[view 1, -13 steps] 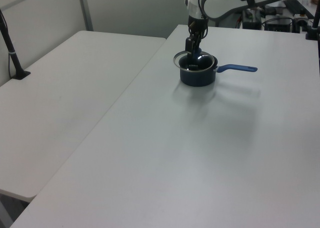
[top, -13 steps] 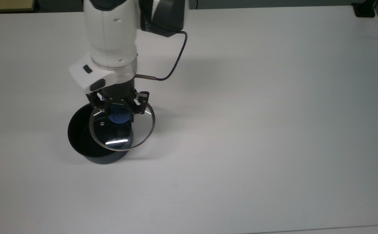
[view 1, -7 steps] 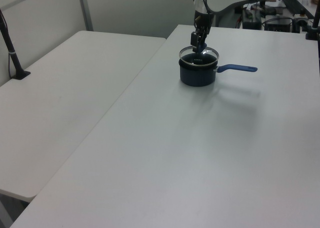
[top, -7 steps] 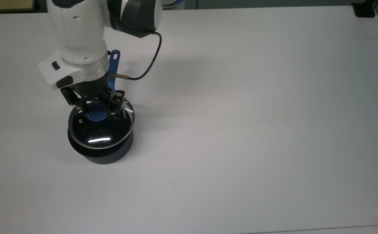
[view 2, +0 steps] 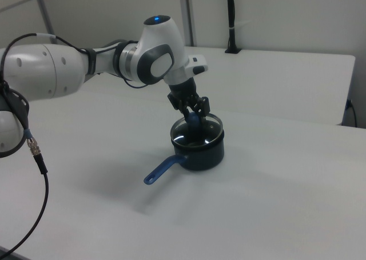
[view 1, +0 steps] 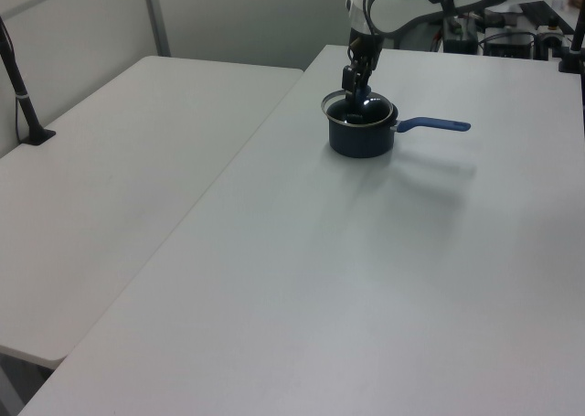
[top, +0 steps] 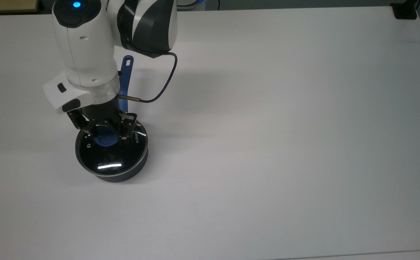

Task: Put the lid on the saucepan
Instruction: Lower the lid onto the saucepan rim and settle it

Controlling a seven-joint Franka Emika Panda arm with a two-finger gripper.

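A broad white tabletop (top: 286,126) carries the scene, with a second pale table (view 1: 119,178) butted against it on the left view's left and grey partition walls behind. On the tabletop the lid (top: 111,151) sits across the mouth of the saucepan (top: 123,176), its metal rim following the pot's rim closely all round in the top view, a bright streak of light on the glass toward 6 o'clock, the small steam vent at about 9 o'clock and the white lettering at about 3 o'clock. The blue knob (top: 105,139) sits under the gripper (top: 106,134), whose fingers (top: 87,130) close on it from either side. From the pot the long blue handle (top: 125,77) runs toward 12 o'clock in the top view, passing behind the arm's wrist, its holed tip showing just beside the white casing; in the right view the same handle (view 2: 163,170) points toward 7 o'clock. The white arm (top: 83,47) stands over the pot from 12 o'clock, a blue light on top of its joint, and a thin dark cable (top: 159,90) loops off the wrist toward 3 o'clock. In the left view the saucepan (view 1: 361,133) sits far up the tabletop.
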